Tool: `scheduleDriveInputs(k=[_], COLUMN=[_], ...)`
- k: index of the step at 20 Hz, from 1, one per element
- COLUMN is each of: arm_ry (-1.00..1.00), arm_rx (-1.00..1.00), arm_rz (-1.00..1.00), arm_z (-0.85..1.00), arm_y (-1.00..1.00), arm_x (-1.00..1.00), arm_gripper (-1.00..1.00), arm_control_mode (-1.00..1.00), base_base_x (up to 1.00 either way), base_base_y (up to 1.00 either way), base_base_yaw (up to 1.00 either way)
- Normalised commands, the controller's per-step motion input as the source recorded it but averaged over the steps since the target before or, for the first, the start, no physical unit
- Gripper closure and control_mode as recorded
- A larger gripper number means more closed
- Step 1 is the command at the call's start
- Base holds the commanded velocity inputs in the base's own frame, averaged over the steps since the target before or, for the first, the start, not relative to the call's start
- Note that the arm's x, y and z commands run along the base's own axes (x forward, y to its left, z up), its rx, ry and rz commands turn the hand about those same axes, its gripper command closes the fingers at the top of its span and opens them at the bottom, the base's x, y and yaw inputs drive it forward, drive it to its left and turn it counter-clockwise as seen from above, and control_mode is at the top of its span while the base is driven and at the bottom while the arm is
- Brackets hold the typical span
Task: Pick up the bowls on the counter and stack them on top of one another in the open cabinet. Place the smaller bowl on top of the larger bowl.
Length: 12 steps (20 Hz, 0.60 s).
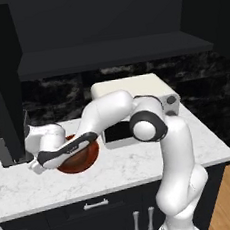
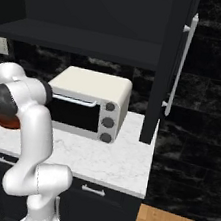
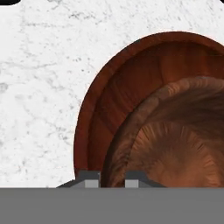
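On the left stretch of the counter (image 1: 137,162), just right of a tall dark unit (image 1: 4,98), the arm bends low over the bowls. In the hand view the larger bowl (image 3: 103,100) lies flat on the marble, and the smaller bowl (image 3: 175,144) sits within its outline, either resting in it or held just above; I cannot tell which. The gripper (image 3: 112,178) is pinched nearly closed with the smaller bowl's near rim between its tips, so it seems to have that rim gripped. I judge the step to be the pick-up of the smaller bowl. Yet the larger one has to go into the cabinet (image 1: 110,54) first, so the next move calls for lifting the small bowl clear and parking it aside, or carrying it up carefully. To the right stands a white toaster oven (image 1: 129,84), touching nothing but close under the shelf; the arm's elbow must clear it on the way up. Farther right, the open cabinet door (image 2: 162,65) hangs beside the recess.
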Motion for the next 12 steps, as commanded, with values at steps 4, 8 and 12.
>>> scheduleDriveInputs(k=[4, 8, 12], arm_ry=[-0.02, -0.06, -0.07], arm_rx=[0.00, 0.00, 0.00], arm_rz=[0.00, 0.00, 0.04], arm_z=[0.01, 0.00, 0.00], arm_y=[-0.16, -0.27, -0.06], arm_x=[-0.21, 0.00, 0.06], arm_gripper=[1.00, 1.00, 1.00], arm_control_mode=[-1.00, -1.00, -1.00], base_base_x=[0.00, 0.00, 0.00], base_base_y=[0.00, 0.00, 0.00], base_base_yaw=[0.00, 0.00, 0.00])
